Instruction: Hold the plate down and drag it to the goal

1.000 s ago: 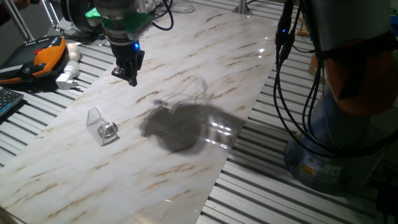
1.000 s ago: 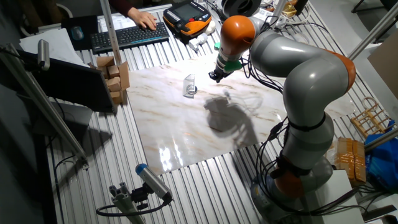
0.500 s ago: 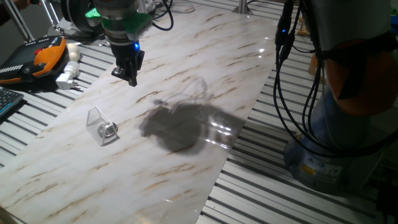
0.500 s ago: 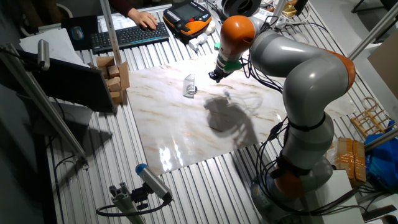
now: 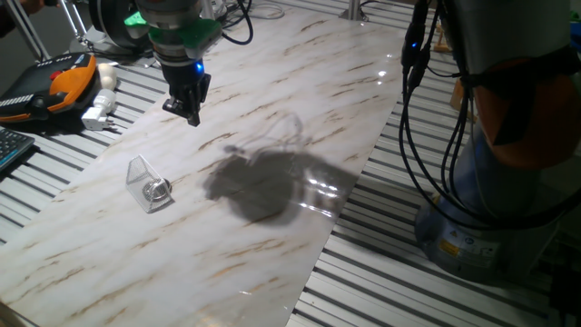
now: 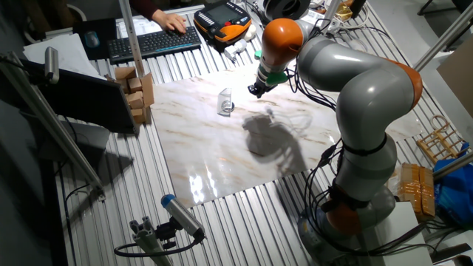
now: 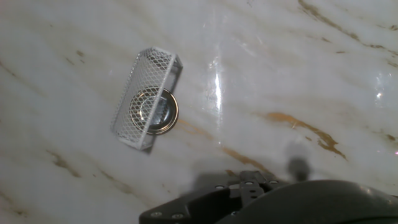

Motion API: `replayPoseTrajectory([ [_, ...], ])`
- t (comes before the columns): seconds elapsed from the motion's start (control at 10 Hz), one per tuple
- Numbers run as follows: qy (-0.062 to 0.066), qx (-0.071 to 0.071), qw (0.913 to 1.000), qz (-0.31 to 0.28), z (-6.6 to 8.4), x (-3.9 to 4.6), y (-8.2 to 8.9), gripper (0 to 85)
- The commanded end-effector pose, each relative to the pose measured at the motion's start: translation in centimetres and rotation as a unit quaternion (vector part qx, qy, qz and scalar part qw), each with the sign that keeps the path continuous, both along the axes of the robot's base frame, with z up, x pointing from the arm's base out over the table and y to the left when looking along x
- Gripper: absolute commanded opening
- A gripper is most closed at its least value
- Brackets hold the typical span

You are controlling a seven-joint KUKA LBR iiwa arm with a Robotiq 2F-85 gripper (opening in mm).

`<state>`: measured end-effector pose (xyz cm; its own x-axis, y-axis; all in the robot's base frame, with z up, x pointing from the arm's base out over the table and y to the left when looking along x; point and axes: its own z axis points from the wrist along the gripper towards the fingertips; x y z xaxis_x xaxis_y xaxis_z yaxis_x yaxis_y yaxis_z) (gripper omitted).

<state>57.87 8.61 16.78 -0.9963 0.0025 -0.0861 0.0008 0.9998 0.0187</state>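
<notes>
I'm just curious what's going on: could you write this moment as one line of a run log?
gripper: raised above marble table, holding nothing | plate: at goal, partly under it | contact: none

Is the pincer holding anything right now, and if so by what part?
Nothing held. The pincer hangs above the marble, apart from the plate at the goal.

The plate (image 7: pixel 153 111) is lying on the marble board (image 5: pixel 300 100), partly under the goal (image 7: pixel 145 99), which is standing over it with the plate's edge poking out at one side. The gripper (image 5: pixel 186 109) is hanging above the board, well apart from both. Beyond the board's far edge, a teach pendant (image 6: pixel 225 15) and a keyboard (image 6: pixel 151 41) are sitting on the slatted table (image 6: pixel 244 222), with a hand (image 6: pixel 168 22) resting on the keyboard. Cardboard boxes (image 6: pixel 137 92) are standing just beside the board.
</notes>
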Motion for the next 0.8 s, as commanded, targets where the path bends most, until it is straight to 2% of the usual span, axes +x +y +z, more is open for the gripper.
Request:
replayPoseTrajectory([
  [0.0,0.000,0.000,1.0000,0.000,-0.01,-0.04,0.03,0.0],
  [0.4,-0.005,-0.004,1.0000,-0.002,0.02,0.04,-0.07,0.0],
  [0.7,-0.003,-0.003,1.0000,-0.005,-0.02,0.12,-0.02,0.0],
])
